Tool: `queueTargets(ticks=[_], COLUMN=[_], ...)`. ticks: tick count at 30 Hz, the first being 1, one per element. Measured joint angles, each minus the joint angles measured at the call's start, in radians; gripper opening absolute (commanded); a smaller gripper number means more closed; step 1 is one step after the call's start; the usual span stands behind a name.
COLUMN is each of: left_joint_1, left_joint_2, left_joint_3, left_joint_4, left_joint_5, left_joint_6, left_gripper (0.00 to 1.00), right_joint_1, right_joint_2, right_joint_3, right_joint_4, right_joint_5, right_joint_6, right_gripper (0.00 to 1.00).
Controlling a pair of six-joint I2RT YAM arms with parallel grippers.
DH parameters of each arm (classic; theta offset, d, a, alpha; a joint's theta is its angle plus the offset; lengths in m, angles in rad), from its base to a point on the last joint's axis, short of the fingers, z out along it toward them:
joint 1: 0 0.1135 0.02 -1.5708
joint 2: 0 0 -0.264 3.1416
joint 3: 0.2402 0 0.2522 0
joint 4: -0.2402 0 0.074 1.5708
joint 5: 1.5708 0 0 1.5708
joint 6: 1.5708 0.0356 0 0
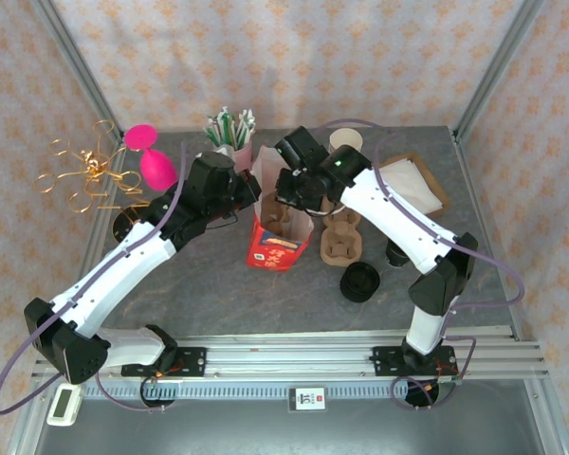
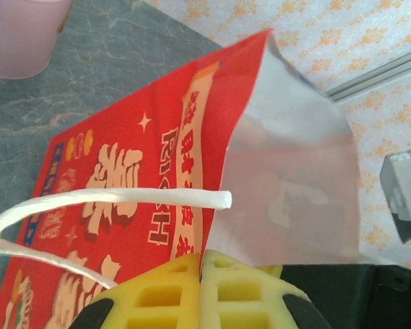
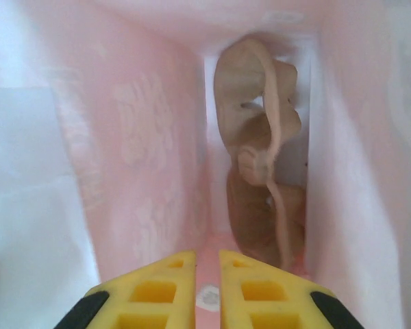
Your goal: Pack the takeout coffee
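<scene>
Red bag (image 1: 277, 248) at bench (image 1: 199, 294) middle is grasped at its rim by left tool (image 2: 201, 264); right tool (image 3: 207, 266), clenched, is seen inside it, near cup carrier (image 3: 260, 171).

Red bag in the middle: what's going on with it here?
The left gripper is pinched shut on the rim of the red paper bag, holding its mouth open. The right gripper reaches down inside the bag with its fingers nearly together, gripping nothing. A cardboard cup carrier stands inside the bag ahead of it. A second carrier and a paper cup sit out on the table, not yet packed.
</scene>
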State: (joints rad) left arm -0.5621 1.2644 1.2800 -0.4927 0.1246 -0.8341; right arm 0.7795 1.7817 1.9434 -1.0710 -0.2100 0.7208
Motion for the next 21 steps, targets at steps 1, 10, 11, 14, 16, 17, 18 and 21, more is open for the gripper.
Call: queueTargets(ticks=[1,10,11,14,16,17,18,21], left_joint_1=[0.0,0.009,0.014,0.028,0.034,0.034,0.035,0.042], left_joint_2=[0.0,0.0,-0.002,-0.014,-0.022,-0.027,-0.032,-0.055], left_joint_3=[0.0,-0.043,-0.052,-0.072,-0.08,-0.086,-0.093,-0.126], left_joint_4=[0.0,0.023,0.033,0.052,0.055,0.057,0.059,0.071], left_joint_5=[0.0,0.0,0.003,0.004,0.006,0.007,0.007,0.013], left_joint_6=[-0.003,-0.024,-0.03,-0.033,-0.033,-0.033,-0.033,-0.038], left_gripper=[0.0,0.0,0.0,0.0,0.0,0.0,0.0,0.0], right_joint_1=[0.001,0.005,0.008,0.019,0.032,0.04,0.047,0.065], right_joint_2=[0.005,0.03,0.03,0.031,0.038,0.045,0.049,0.056], right_joint_3=[0.011,0.023,0.023,0.023,0.031,0.036,0.038,0.038], right_joint_4=[-0.001,-0.005,-0.005,-0.006,-0.014,-0.018,-0.021,-0.032], right_joint_5=[0.003,0.044,0.05,0.066,0.079,0.085,0.09,0.102], right_joint_6=[-0.004,-0.031,-0.032,-0.042,-0.046,-0.05,-0.053,-0.064], right_gripper=[0.15,0.18,0.18,0.2,0.21,0.22,0.22,0.23])
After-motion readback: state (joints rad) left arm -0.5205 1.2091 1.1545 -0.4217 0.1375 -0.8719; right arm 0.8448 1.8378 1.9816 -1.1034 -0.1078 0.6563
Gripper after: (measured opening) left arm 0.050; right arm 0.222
